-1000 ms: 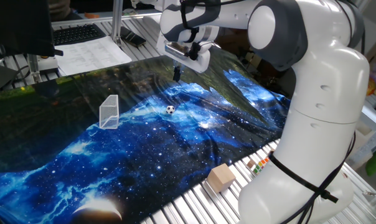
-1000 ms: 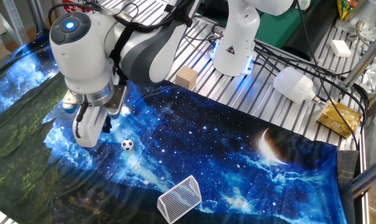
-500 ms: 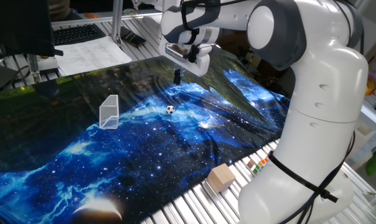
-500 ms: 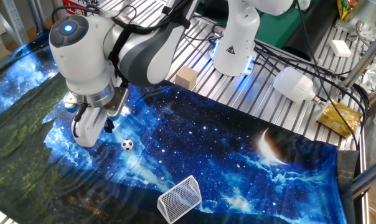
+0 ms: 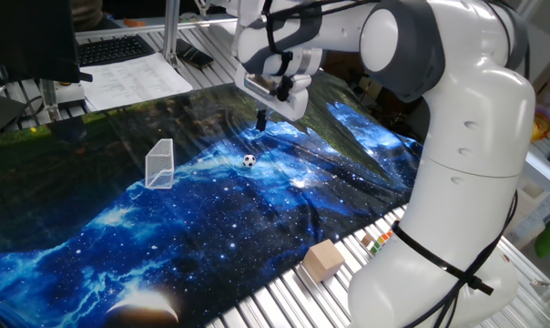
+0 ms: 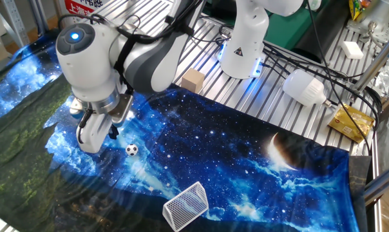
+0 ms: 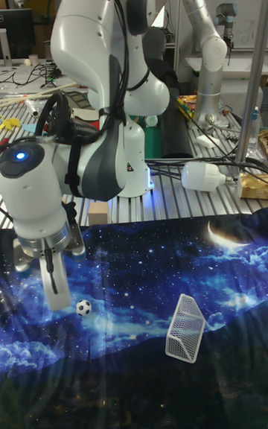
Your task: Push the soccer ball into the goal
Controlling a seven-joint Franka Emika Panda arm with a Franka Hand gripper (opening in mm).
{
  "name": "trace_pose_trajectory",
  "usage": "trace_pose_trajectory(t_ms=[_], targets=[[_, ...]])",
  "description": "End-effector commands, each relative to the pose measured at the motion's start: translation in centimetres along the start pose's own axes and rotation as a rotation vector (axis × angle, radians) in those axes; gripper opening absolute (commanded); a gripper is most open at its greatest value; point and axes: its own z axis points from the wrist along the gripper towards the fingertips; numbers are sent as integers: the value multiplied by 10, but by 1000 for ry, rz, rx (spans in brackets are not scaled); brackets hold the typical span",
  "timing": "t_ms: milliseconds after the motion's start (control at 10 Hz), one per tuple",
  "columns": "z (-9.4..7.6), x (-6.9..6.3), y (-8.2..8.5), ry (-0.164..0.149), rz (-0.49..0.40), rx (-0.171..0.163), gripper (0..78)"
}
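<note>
Alignment of three things governs the coming push: gripper point(image 5: 261, 119), soccer ball point(image 5: 249, 160) and goal point(image 5: 160, 164). In one fixed view the ball rests on the galaxy-print cloth point(image 5: 202, 228), free of any contact, with the fingertips hanging above and behind it, on the side away from the goal. The goal stands well apart from the ball, to the left in this view, its mouth seemingly turned toward the ball (the exact facing is hard to read here).

In the other fixed view the gripper point(image 6: 111, 132) sits just beside the ball point(image 6: 131, 150), up and to the left of it, while the goal point(image 6: 187, 206) lies down and to the right. Ball between tool and target, then, roughly on one line.

The tall fixed view agrees: fingers point(image 7: 54, 289) to the left of the ball point(image 7: 84, 307), goal point(image 7: 185, 328) further right, with bare cloth between.

Jaws appear drawn together into a single narrow tip with nothing held, though no view shows the gap plainly enough to be certain. The tip looks raised off the cloth, not yet level with the ball.

By this layout, the push would call for lowering the tip behind the ball and sweeping toward the goal; a slightly off-centre strike could send so small a ball wide of the frame. The tan wooden block point(image 5: 322, 259) on the table edge lies well clear of that path.
</note>
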Motion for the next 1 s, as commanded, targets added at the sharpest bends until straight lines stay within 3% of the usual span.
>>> trace_pose_trajectory(t_ms=[100, 600, 1000], targets=[[15, 2, -3, -5, 43, -11, 0], [32, 7, -6, -7, 58, -16, 0], [49, 11, -10, -26, 66, -19, 0]])
